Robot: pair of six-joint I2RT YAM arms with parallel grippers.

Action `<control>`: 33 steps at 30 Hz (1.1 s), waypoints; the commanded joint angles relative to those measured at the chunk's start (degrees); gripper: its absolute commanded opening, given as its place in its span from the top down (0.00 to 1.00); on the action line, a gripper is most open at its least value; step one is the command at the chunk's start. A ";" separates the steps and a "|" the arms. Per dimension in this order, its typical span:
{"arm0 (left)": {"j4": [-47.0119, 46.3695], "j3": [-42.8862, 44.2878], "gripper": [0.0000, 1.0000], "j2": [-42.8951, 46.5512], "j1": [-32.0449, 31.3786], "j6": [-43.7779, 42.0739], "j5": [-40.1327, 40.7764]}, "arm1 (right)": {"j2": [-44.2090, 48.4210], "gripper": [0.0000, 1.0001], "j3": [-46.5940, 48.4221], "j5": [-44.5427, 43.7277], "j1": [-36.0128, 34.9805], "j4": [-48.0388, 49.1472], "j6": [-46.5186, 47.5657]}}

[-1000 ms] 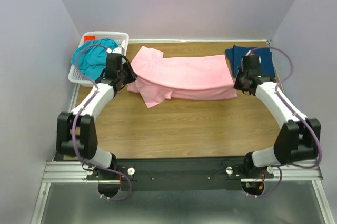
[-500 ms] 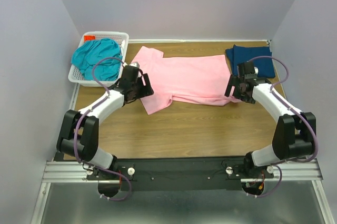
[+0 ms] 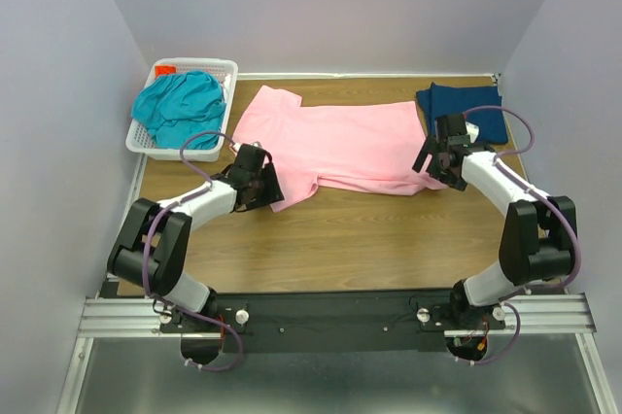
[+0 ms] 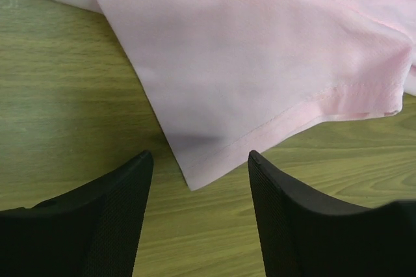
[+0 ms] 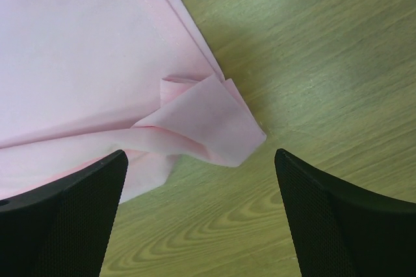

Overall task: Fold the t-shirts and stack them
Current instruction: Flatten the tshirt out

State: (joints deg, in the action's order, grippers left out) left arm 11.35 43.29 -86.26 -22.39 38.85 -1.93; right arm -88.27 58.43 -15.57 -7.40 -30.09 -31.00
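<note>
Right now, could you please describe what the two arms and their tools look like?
Both the left arm and right arm have white links with black joints, and a purple cable loops along each. The left tool and right tool each have two broad black fingers with a fine mesh texture.

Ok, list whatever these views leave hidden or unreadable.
- Top view: the teal t-shirt heaped in the basket hides whatever lies under it; the orange scrap at the far corner is too small to identify.
- Top view: the right claw covers the near corner of the navy t-shirt.
- Wrist views: the pink t-shirt is cut off by the frame edges; only a sleeve and a crumpled corner show.
</note>
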 commanded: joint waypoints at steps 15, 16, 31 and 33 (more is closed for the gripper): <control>0.42 0.92 1.00 1.17 -2.39 -1.06 5.54 | 0.47 0.07 -7.37 9.59 7.13 11.54 -4.85; 0.77 0.57 1.00 2.05 -2.39 -0.97 5.45 | 0.29 0.10 -7.46 10.12 7.22 11.80 -5.03; 8.59 -6.89 1.00 22.35 -2.39 4.91 5.36 | 10.91 0.90 -13.95 16.98 7.14 11.02 -5.21; 11.40 -7.87 1.00 25.43 -2.39 6.76 4.75 | 14.78 0.94 -15.36 17.59 7.13 8.91 -4.77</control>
State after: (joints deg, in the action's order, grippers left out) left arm 17.45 36.93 -64.66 -24.51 42.48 1.76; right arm -78.65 45.69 0.05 -0.32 -18.55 -36.42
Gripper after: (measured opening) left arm 0.004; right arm 0.100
